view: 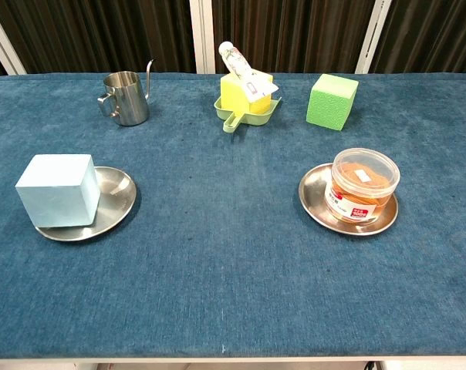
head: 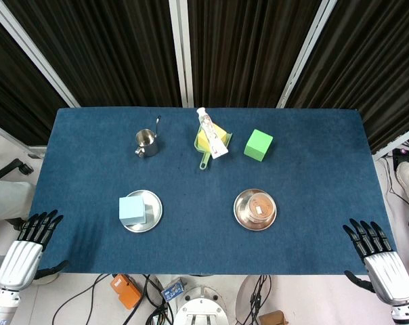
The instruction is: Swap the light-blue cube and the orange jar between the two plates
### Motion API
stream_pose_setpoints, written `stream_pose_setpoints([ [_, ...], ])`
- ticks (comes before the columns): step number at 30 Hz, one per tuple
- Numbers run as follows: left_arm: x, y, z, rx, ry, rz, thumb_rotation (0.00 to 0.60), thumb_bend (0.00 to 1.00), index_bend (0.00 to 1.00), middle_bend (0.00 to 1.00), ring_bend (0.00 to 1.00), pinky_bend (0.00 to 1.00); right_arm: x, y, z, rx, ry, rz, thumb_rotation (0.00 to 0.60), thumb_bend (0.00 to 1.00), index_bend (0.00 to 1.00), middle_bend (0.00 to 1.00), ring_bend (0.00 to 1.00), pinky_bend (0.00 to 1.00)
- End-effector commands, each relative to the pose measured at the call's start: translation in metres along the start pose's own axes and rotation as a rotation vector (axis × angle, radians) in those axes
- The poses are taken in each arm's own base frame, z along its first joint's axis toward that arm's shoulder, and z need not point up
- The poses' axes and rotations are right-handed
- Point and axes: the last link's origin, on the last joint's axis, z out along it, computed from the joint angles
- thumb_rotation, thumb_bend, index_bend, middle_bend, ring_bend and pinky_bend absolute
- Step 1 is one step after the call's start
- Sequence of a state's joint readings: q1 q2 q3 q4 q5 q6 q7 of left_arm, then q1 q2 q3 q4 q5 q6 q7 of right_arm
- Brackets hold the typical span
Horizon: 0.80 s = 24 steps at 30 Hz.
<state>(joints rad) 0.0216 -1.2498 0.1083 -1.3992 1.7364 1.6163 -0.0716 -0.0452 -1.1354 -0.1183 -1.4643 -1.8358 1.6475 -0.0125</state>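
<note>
The light-blue cube (head: 132, 209) (view: 59, 190) sits on the left edge of the left steel plate (head: 152, 211) (view: 114, 194). The orange jar (head: 256, 208) (view: 362, 185), clear with a transparent lid, stands upright in the right steel plate (head: 241, 212) (view: 313, 196). My left hand (head: 32, 239) hovers at the table's near left corner, fingers spread, holding nothing. My right hand (head: 374, 249) hovers at the near right corner, likewise open and empty. Both hands are far from the plates and appear only in the head view.
Along the back of the blue cloth stand a small steel pitcher (head: 146, 143) (view: 126, 99), a yellow-green tray (head: 205, 145) (view: 247, 109) holding a yellow block and a white tube, and a green cube (head: 258, 145) (view: 332, 100). Cables lie on the floor below the table's front edge.
</note>
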Motion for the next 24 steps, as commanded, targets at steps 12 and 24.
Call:
stream_pose_setpoints([
  [12, -0.016, 0.049, 0.059, -0.178, -0.050, -0.214, 0.600, 0.07, 0.02, 0.02, 0.00, 0.03, -0.002, -0.002, 0.003, -0.012, -0.004, -0.006, 0.600, 0.24, 0.00, 0.00, 0.00, 0.00],
  [24, -0.047, 0.139, 0.148, -0.190, -0.127, -0.163, 0.519, 0.08, 0.02, 0.03, 0.00, 0.02, -0.003, 0.002, 0.010, -0.036, -0.034, -0.008, 0.600, 0.24, 0.00, 0.00, 0.00, 0.00],
])
